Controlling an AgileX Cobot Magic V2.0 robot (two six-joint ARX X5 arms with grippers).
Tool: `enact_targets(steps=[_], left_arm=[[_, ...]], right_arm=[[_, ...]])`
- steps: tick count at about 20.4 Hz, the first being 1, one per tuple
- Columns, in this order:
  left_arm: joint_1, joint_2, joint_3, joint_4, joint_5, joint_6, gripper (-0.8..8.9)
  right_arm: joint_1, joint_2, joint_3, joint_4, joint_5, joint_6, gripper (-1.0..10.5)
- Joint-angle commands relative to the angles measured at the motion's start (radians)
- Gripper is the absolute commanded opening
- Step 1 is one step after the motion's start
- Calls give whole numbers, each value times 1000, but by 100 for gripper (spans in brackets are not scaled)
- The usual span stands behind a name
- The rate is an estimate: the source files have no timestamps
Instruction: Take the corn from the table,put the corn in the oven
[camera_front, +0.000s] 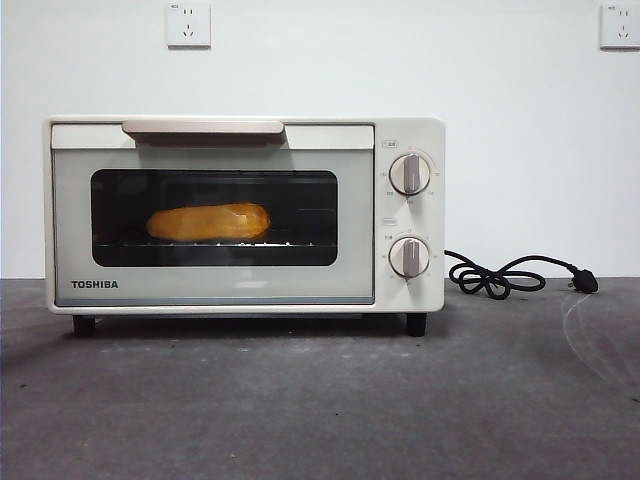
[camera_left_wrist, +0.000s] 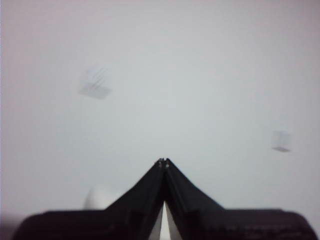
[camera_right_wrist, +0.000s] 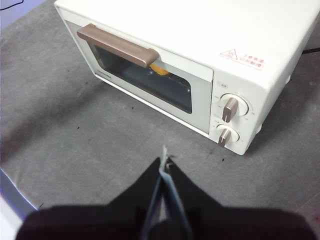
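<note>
The cream-white Toshiba oven (camera_front: 230, 290) stands on the dark grey table (camera_front: 320, 400) with its glass door closed. Behind the glass, the yellow-orange corn (camera_front: 208, 222) lies on the wire rack, left of the window's middle. In the right wrist view a sliver of the corn (camera_right_wrist: 160, 69) shows through the door under the beige handle (camera_right_wrist: 117, 46). My right gripper (camera_right_wrist: 163, 159) hovers shut above the table in front of the oven (camera_right_wrist: 210, 45), holding nothing. My left gripper (camera_left_wrist: 163, 162) is shut and faces a blank white wall, away from the oven.
A black power cord (camera_front: 510, 275) with its plug lies coiled on the table to the right of the oven. Two knobs (camera_front: 409, 173) sit on the oven's right panel. Wall sockets (camera_front: 188, 24) are on the white wall behind.
</note>
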Motion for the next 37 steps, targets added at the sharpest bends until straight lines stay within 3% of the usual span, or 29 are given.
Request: enact_targets(steps=[1,4,6,17,20,24,37], left_arm=[[3,-40,-77,-8,-87,-106,-4],[3,-80,-88,-132,-108,-100,-4],[3,-102,-88,-206,-114,-50,-3],[3,-131,-88,-508,-32,423,-4],[3,-131,-88,-595,-32,506,-4],[3,-131,-88,-721,-36,545,-4],[3,-131,-88,-711,-35,543,-3]], right_arm=[[0,2,-11,4,1,10,0],[0,2,-11,3,0,10,0],[0,2,-11,4,1,10,0],[0,2,-11,4,1,10,0],[0,2,-11,4,1,10,0],[0,2,-11,4,1,10,0],[0,2,-11,4,1,10,0]])
